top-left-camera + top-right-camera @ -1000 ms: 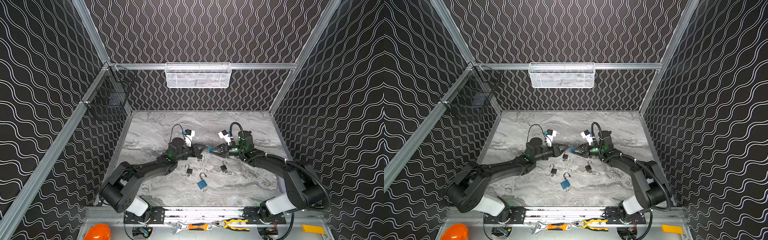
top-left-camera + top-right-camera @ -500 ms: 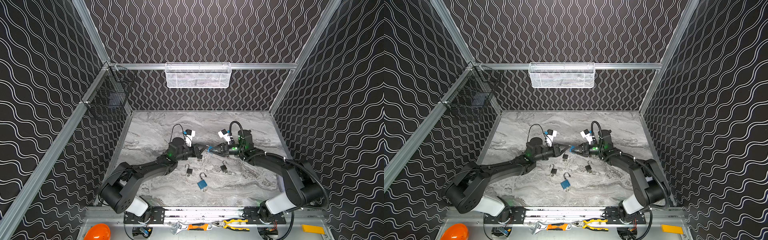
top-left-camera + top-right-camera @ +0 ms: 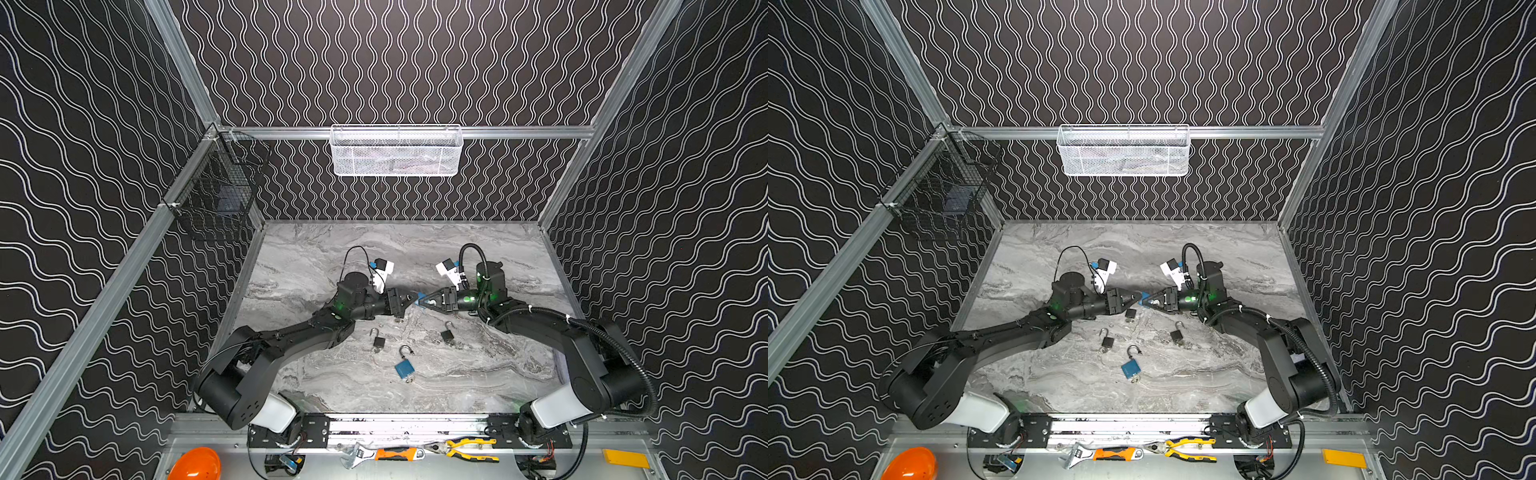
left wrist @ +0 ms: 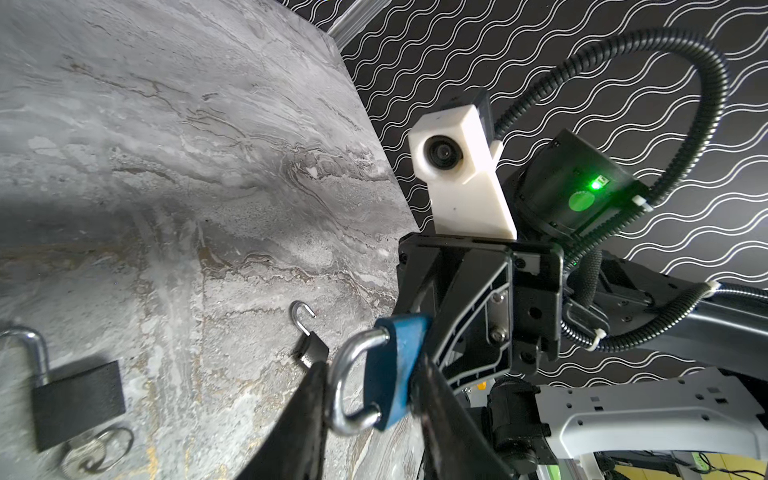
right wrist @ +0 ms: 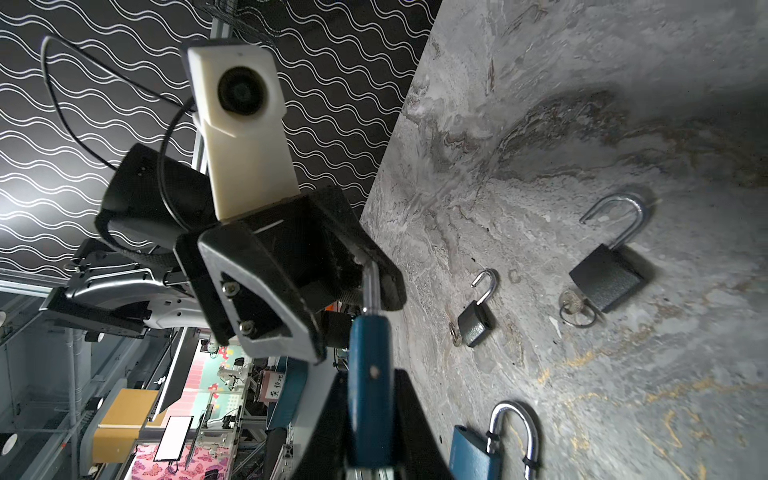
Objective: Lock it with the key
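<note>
A blue padlock (image 3: 421,300) (image 3: 1145,300) hangs above the table's middle, between both grippers. My right gripper (image 3: 428,301) (image 5: 369,376) is shut on its blue body (image 5: 369,374). In the left wrist view both ends of its silver shackle (image 4: 340,386) sit in the body (image 4: 392,370). My left gripper (image 3: 409,300) (image 4: 370,370) is open. Its fingers stand on either side of the padlock, one against the shackle's bend. I cannot make out a key in this padlock.
Four more padlocks with open shackles lie below on the marble table (image 3: 478,374): a blue one (image 3: 404,368) (image 5: 473,457), two black ones (image 3: 378,341) (image 3: 447,334) with key rings, and a small black one (image 3: 1131,313) under the left gripper. Walls enclose the table.
My left gripper's jaws have come apart; they were shut half a second ago. Both arms stay almost where they were, and the right keeps its hold.
</note>
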Tool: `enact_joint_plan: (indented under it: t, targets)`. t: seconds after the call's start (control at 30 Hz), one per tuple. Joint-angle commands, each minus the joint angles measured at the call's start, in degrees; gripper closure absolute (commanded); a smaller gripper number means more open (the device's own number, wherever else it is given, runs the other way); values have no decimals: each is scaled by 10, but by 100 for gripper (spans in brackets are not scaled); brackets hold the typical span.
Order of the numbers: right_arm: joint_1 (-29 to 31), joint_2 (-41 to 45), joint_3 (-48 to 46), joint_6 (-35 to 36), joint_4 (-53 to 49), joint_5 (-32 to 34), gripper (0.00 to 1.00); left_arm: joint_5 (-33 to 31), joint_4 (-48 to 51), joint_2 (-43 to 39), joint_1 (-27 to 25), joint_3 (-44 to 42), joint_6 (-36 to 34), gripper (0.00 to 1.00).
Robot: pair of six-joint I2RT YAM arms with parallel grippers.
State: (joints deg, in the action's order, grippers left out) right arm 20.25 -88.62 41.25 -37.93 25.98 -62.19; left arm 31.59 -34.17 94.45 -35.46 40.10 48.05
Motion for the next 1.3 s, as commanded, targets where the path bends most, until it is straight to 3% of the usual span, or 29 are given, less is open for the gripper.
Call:
enact_joint_plan:
  t: [0.0, 0.13, 0.33, 0.73, 0.87, 0.93, 1.03, 1.27]
  targets:
    - [-3, 7, -6, -3, 35, 21, 100, 45, -65, 12, 0, 4, 16, 60]
    - [-4, 8, -9, -8, 46, 15, 100, 43, -97, 28, 1, 3, 33, 62]
    - [-9, 10, -18, -21, 68, 13, 100, 56, -131, 48, 1, 6, 51, 77]
    - [-12, 10, -19, -16, 64, 8, 100, 37, -103, 52, 1, 16, 50, 100]
    - [-17, 12, -26, -24, 78, 9, 91, 24, -75, 48, 1, 22, 41, 100]
    - [-21, 12, -31, -32, 87, 9, 79, 21, -72, 49, 1, 25, 41, 100]
    - [-30, 14, -43, -46, 111, 7, 70, 16, -69, 50, 3, 27, 45, 100]
    - [-48, 21, -85, -76, 172, -1, 67, 27, -88, 64, 9, 35, 63, 100]
